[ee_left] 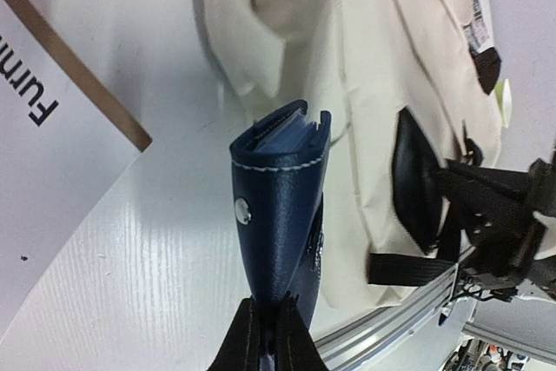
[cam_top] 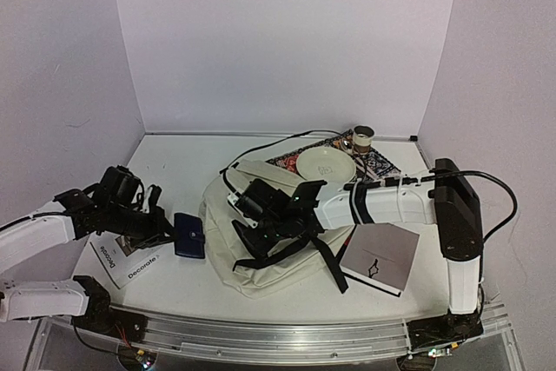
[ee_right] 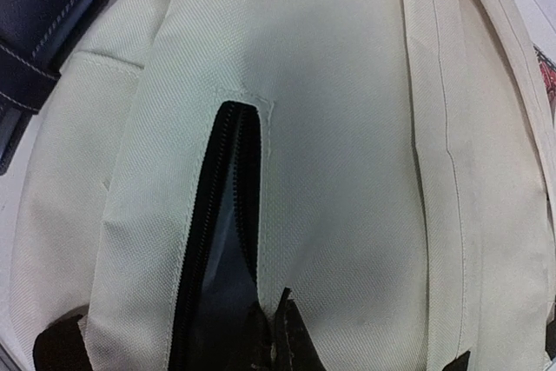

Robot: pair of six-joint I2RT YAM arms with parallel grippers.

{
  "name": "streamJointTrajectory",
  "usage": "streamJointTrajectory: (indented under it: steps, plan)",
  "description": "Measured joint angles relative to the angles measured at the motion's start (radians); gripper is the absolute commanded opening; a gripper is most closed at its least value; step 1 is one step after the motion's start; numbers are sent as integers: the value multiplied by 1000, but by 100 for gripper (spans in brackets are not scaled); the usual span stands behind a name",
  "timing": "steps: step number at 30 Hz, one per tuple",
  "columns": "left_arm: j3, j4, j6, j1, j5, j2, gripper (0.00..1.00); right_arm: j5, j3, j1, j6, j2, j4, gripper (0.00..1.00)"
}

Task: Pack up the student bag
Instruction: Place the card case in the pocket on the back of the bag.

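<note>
The left pincer (ee_left: 271, 308) is clenched on one end of a blue wallet (ee_left: 282, 206). The wallet sticks out away from it, toward the bag (ee_left: 391, 76). It is near the bag's left side and not inside it.

The right pincer (ee_right: 274, 319) is shut. It seems to pinch the cloth beside the black zipper (ee_right: 217, 215), though its tips are hard to see. The zipper gapes open a little, and it looks dark inside.

The bag lies flat in the middle of the table (cam_top: 174, 162), in front of the two arms. The right arm reaches across it.

I think the packing has only just begun. The zipper slot is open and the wallet is picked up, and that is all that looks done. No thing can be seen inside the bag. A booklet (cam_top: 122, 262) lies under the left arm, and a book (cam_top: 380, 258) lies to the right of the bag. A plate (cam_top: 325, 163) and a cup (cam_top: 362, 136) sit behind it. I cannot tell which of these must go in.

The bag's long side seems to run on a slant. Its round end points left, toward the wallet. Its dark straps (cam_top: 326, 260) point to the near right. The zipper slot faces up and runs along that same line.
</note>
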Motion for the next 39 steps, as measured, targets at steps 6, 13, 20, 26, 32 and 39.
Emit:
streamJointTrajectory:
  steps: [6, 13, 20, 26, 32, 39]
  plan:
    - [90, -10, -25, 0, 1, -71, 0, 0, 0, 0, 8, 0, 1, 0]
    - [102, 52, -71, 0, 61, -79, 0, 0, 0, 0, 29, 0, 4, 0]
    - [23, 177, -128, 0, 162, -63, 0, 11, -25, 0, 50, -30, 36, 0]
    - [-34, 276, -162, 0, 226, -30, 0, 17, -40, 0, 60, -57, 72, 0]
    - [-50, 356, -169, -5, 272, 23, 0, 18, -53, 0, 68, -67, 111, 0]
    - [-74, 426, -169, -43, 292, 102, 0, 18, -86, 0, 74, -84, 157, 0]
